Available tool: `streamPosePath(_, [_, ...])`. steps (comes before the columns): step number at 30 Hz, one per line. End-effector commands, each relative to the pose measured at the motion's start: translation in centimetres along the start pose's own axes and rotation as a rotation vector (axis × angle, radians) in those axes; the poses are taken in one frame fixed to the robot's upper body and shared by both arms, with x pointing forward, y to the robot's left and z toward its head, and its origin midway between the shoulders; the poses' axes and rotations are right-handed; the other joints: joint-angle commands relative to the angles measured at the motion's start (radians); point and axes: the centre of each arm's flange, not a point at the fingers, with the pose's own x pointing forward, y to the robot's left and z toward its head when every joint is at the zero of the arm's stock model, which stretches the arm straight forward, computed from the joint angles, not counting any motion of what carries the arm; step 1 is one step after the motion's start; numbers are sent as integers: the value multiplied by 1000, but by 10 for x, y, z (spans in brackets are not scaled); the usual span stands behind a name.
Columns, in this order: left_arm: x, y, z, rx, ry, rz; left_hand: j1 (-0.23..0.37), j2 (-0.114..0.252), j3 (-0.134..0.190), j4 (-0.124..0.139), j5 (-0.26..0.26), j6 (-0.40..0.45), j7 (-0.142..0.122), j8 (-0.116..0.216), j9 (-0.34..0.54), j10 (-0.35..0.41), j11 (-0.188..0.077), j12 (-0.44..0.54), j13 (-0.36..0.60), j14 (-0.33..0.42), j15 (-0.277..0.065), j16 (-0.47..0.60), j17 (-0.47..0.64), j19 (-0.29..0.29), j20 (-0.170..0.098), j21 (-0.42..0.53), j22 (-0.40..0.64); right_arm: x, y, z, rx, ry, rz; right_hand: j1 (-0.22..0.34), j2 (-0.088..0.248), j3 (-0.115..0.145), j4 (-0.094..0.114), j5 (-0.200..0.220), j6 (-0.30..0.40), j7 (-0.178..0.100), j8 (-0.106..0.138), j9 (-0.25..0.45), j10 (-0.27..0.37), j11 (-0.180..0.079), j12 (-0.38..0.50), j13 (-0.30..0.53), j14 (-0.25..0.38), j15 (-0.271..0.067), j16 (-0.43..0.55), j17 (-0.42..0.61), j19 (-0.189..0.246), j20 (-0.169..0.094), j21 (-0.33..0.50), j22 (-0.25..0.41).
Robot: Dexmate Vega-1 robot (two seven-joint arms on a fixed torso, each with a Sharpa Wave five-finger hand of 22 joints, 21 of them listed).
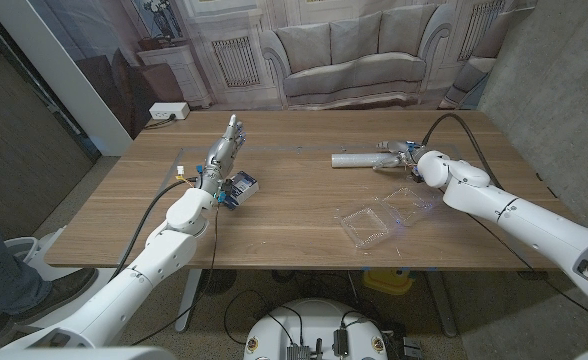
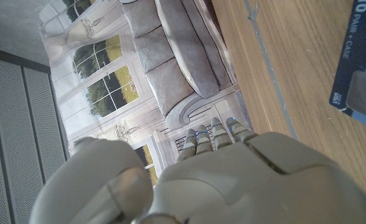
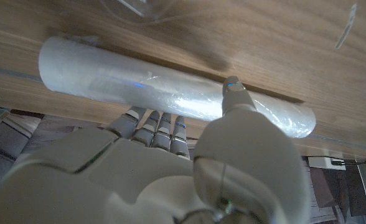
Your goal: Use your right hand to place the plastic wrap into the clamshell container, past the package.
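1. Head view: plastic wrap (image 1: 359, 158) lying as a pale roll on the far part of the counter (image 1: 294, 240), not yet lifted. Right hand (image 1: 402, 152) at the roll's right end, touching or nearly so; grip impossible to judge from here. Clear clamshell container (image 1: 382, 214) open and lying nearer the robot than the roll, apart from it, nothing visible inside. Blue package (image 1: 241, 188) well off to the left, just beside the left hand (image 1: 226, 148), which stands raised with fingers stretched forward, holding nothing.

2. Left wrist view: back of the left hand (image 2: 233, 180) in the foreground, fingers extended and nothing between them; corner of the blue package (image 2: 360, 62) lying on the wood.

3. Right wrist view: roll of plastic wrap (image 3: 170, 87) flat on the wood, right hand (image 3: 170, 162) hovering close over it, fingers (image 3: 155, 124) reaching along its near side and thumb pointing at its top. Looks parted around the roll rather than clamped; firm hold not shown.

4. Progress, as a judgement: approach about done, grasp just starting; still left are closing on the roll, lifting, carrying to the clamshell and letting go inside.
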Motion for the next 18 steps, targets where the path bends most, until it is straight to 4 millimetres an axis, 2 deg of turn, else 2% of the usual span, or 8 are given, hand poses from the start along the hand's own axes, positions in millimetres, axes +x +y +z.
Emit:
streamPosePath(1, [3, 0, -1, 3, 12, -1, 2, 4, -6, -5, 5, 7, 3, -5, 3, 0, -4, -3, 3, 0, -4, -2, 2, 0, 1, 1, 5, 4, 9, -2, 27, -5, 20, 13, -1, 6, 5, 5, 14, 1, 8, 1, 12, 0, 7, 3, 13, -18, 3, 5, 11, -49, 6, 4])
streamPosePath(4, [4, -1, -2, 1, 14, -2, 2, 4, -6, -5, 5, 8, 3, -5, 3, 0, -6, -4, 3, 1, -3, -2, 2, 0, 1, 1, 5, 5, 12, -2, 26, -2, 18, 21, 6, 10, 5, 5, 24, -1, 11, 1, 20, -7, 10, 2, 20, -26, 4, 5, 19, -53, 8, 4])
streamPosePath(7, [4, -1, -2, 2, 15, -2, 2, 4, -6, -5, 5, 8, 3, -5, 3, 0, -5, -4, 3, 1, -4, -2, 2, -1, 1, 1, 5, 6, 15, -2, 17, 4, 8, 27, 10, 9, 7, 3, 45, -4, 16, 2, 45, -5, 18, 2, 43, -37, 9, 5, 42, -61, 14, 4])
streamPosePath(9, [5, -1, -3, 0, 15, -1, 3, 5, -6, -5, 5, 8, 3, -5, 3, 0, -5, -4, 3, 1, -5, -2, 2, -2, 2, 1, 5, 7, 17, -2, 11, 7, -8, 34, 18, 9, 8, 0, 63, -13, 20, 2, 62, -15, 22, 2, 64, -51, 14, 5, 63, -71, 20, 5])
streamPosePath(13, [5, -2, -4, -1, 15, 1, 3, 5, -6, -5, 5, 7, 3, -5, 3, -1, -6, -4, 3, 1, -4, -2, 3, -2, 2, 1, 5, 8, 18, -1, 7, 4, -34, 61, 40, 11, 10, -12, 123, -27, 32, 3, 124, -37, 38, 1, 150, -88, 29, 6, 147, -99, 45, 9])
streamPosePath(18, [5, -2, -5, -5, 15, 7, 3, 5, -6, -5, 5, 8, 4, -5, 3, -2, -7, -5, 3, 1, -4, -2, 3, -3, 2, 0, 5, 9, 17, 0, -18, -2, -69, 97, 71, 22, 7, -31, 200, -55, 48, 3, 193, -63, 55, 0, 231, -124, 42, 8, 219, -131, 69, 12])
